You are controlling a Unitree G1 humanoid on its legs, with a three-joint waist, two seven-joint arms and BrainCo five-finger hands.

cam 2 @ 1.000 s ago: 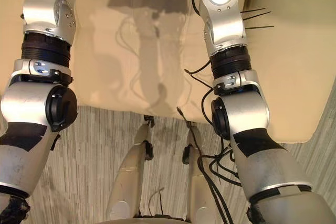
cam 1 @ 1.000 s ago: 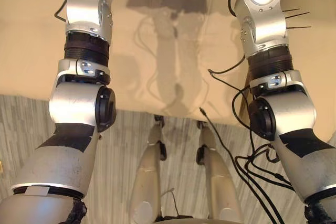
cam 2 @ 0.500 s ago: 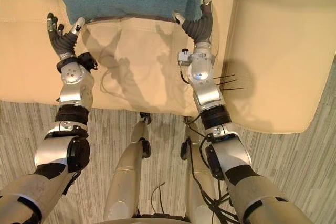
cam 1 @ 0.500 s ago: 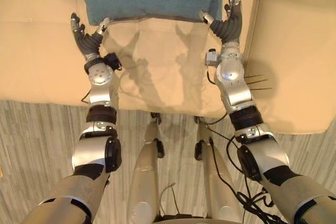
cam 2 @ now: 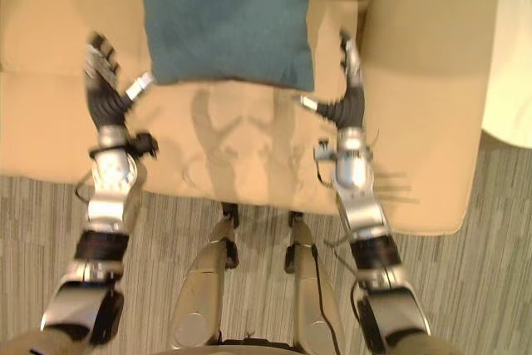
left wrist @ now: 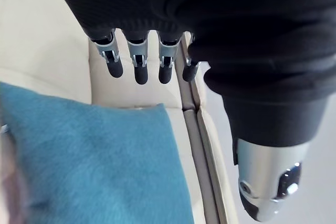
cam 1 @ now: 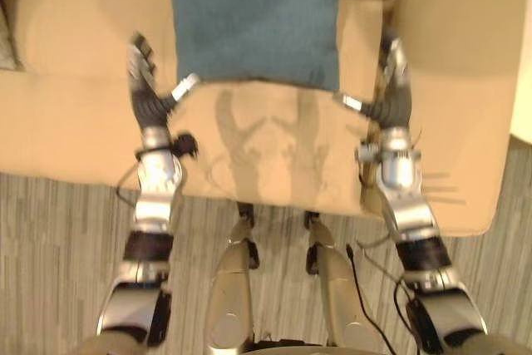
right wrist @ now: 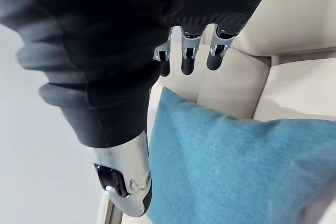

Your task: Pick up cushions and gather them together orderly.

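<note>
Seemingly drawn back, left hand [cam 1: 150, 99] and right hand [cam 1: 394, 106] flank the teal cushion [cam 1: 253, 18] on the sofa [cam 1: 75, 122], both open-fingered, empty.

Head eyes: high, side by side, facing straight down on the sofa [cam 1: 75, 122]; near-identical scenes.
Left wrist: very close, along the left robot hand [left wrist: 137, 64] toward the teal cushion [left wrist: 89, 166].
Right wrist: likewise, along the right robot hand [right wrist: 189, 56].
Shared by all: teal cushion, sofa.

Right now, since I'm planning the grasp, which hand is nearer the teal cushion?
Left, narrowly. The left hand sits at the left edge of the teal cushion, thumb at its near corner. The right hand flanks the right edge across a wider gap. Both are open.
</note>
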